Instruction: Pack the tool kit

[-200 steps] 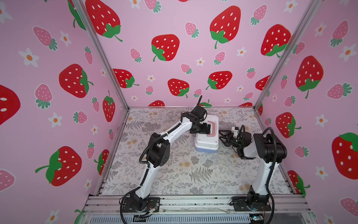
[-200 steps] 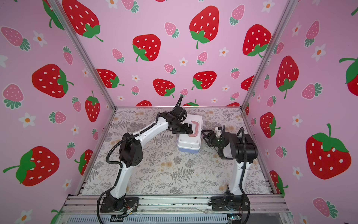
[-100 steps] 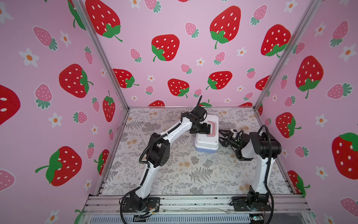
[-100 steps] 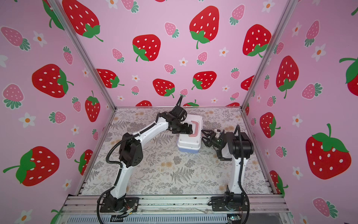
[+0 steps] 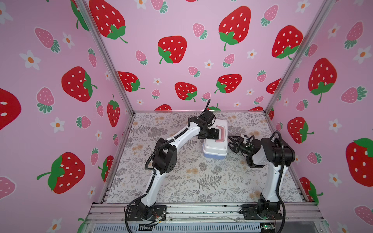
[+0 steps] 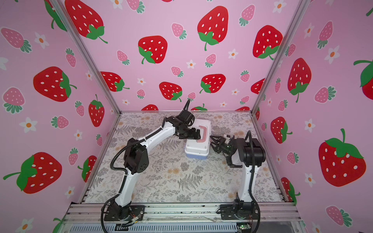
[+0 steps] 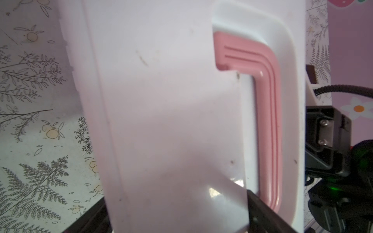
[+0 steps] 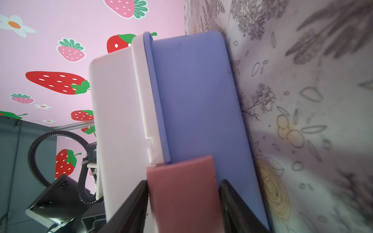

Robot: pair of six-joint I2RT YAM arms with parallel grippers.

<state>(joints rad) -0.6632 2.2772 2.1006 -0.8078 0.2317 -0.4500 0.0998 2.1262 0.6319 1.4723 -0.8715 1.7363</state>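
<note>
Tool kit [image 5: 215,148] sits closed on the worktop [image 5: 181,181], toward the back and between the two arms. The white lid [image 7: 161,100] is down on the blue base [image 8: 197,100] and the pink handle [image 7: 268,121] is folded flat. We see no loose tools, so we judge the packing down to its last step: fastening the pink latch [image 8: 181,193] on the side facing the right arm.

To do that well, we want the case pinned so it cannot slide. The latch should be taken squarely across its width, then swung flat against the base until it catches. A skewed pinch could slip off the smooth plastic or drag the whole case.

Over to the left end effector [image 5: 214,133]: jaws spread wide, holding nothing, set over the lid just beside the handle. One finger [image 7: 266,213] lies against the lid; whether it presses down, we cannot tell.

And the right end effector [image 5: 230,142]: side-on at the case, narrowed to roughly the latch's width, straddling it. One finger [image 8: 133,203] looks to touch the latch edge, the opposite one sits just beside it. Whether that is a real pinch, we cannot tell.
</note>
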